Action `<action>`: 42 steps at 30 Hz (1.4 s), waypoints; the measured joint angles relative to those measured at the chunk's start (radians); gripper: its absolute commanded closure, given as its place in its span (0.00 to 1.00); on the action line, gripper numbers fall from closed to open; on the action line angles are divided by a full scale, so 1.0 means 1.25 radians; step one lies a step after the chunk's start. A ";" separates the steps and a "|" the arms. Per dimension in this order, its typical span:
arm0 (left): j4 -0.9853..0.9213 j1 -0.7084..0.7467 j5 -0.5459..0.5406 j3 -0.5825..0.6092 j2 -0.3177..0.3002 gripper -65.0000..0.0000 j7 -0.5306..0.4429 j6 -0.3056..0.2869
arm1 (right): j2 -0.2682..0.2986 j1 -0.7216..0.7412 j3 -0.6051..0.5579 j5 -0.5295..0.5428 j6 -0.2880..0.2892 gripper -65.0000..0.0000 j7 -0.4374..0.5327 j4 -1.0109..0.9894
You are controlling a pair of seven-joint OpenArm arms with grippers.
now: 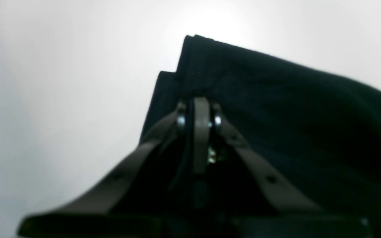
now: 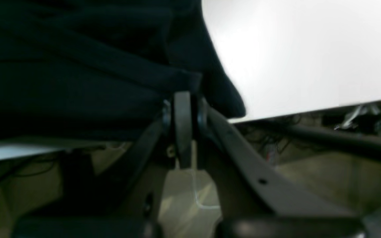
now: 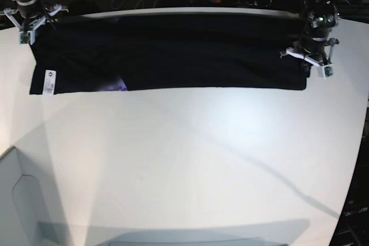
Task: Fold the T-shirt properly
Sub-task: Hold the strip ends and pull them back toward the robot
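1. One black T-shirt [image 3: 173, 53], stretched along the far edge of the white table [image 3: 190, 159].
2. One small white tag [image 3: 49, 81], at the shirt's left end in the base view.
3. Two grippers: the left gripper [image 3: 312, 56] and the right gripper [image 3: 27, 27], one at each end of the shirt.
4. One table.

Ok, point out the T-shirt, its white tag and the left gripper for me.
T-shirt [image 3: 190, 56]: base view, middle of the black cloth.
White tag [image 3: 49, 81]: base view, centre of the tag near one end of the T-shirt.
Left gripper [image 1: 199, 110]: left wrist view, between the fingertips, shut on the T-shirt.
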 measured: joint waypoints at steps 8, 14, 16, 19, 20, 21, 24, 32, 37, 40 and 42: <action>-0.002 0.023 0.002 -0.002 0.000 1.00 0.001 0.000 | -0.022 -0.007 -0.019 -0.009 0.000 1.00 -0.002 0.001; -0.008 0.023 0.003 -0.005 -0.002 1.00 0.002 0.000 | -0.023 0.045 -0.034 -0.007 0.000 1.00 0.001 0.001; -0.008 0.023 0.003 -0.004 0.000 1.00 0.000 0.000 | -0.023 0.056 -0.028 -0.006 0.000 1.00 0.002 0.001; -0.008 0.023 0.003 -0.004 0.005 1.00 0.000 0.000 | -0.023 0.065 -0.027 -0.005 0.000 1.00 0.001 0.001; -0.008 0.023 0.003 -0.003 0.005 1.00 0.000 0.000 | -0.023 0.064 -0.027 -0.006 0.000 1.00 0.008 0.001; -0.008 0.023 0.003 -0.003 0.005 1.00 0.000 0.000 | -0.023 0.064 -0.026 -0.006 0.000 1.00 0.022 0.001; -0.016 0.023 0.003 -0.003 0.005 1.00 -0.002 0.000 | -0.022 0.065 -0.027 -0.006 0.000 1.00 0.076 0.000; -0.035 0.023 0.003 -0.004 0.005 1.00 -0.003 0.000 | -0.014 0.107 -0.026 -0.012 0.000 1.00 0.066 -0.046; -0.037 0.023 0.003 -0.005 0.005 1.00 -0.003 0.000 | 0.009 0.107 -0.027 -0.005 0.000 1.00 0.075 -0.094; -0.037 0.023 0.003 -0.005 0.007 1.00 -0.003 0.000 | 0.029 0.107 -0.029 -0.009 0.000 1.00 0.064 -0.142; -0.037 0.023 0.003 -0.005 0.007 1.00 -0.003 0.000 | 0.039 0.107 -0.027 -0.009 0.000 1.00 0.071 -0.161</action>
